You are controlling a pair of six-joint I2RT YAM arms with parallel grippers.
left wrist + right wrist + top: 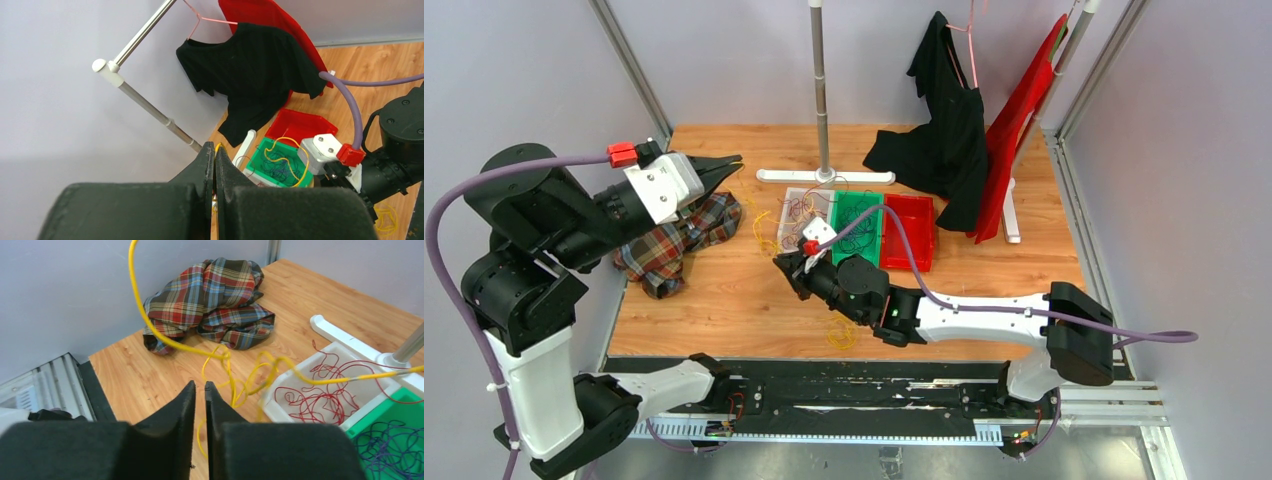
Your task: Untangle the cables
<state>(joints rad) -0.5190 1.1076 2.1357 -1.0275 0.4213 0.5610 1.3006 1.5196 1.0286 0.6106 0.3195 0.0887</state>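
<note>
My left gripper [727,164] is raised over the table's left back and is shut on a yellow cable, which shows at its tips in the left wrist view [216,148]. The yellow cable [145,315] runs from high up down to a loose yellow bunch [235,375] hanging above the wood and on over the white tray. My right gripper [781,264] is in the air near the table's middle, beside that bunch. Its jaws [200,385] are almost together with only a thin slit and hold nothing. Red cables [320,395] lie in the white tray [796,197]. Blue-purple cables [395,450] lie in the green bin [864,240].
A plaid cloth [674,240] lies at the left. A red bin [911,232] stands right of the green one. A clothes rack's pole [821,80] and foot stand at the back, with black [944,120] and red garments hanging. A small yellow bunch [842,335] lies near the front edge.
</note>
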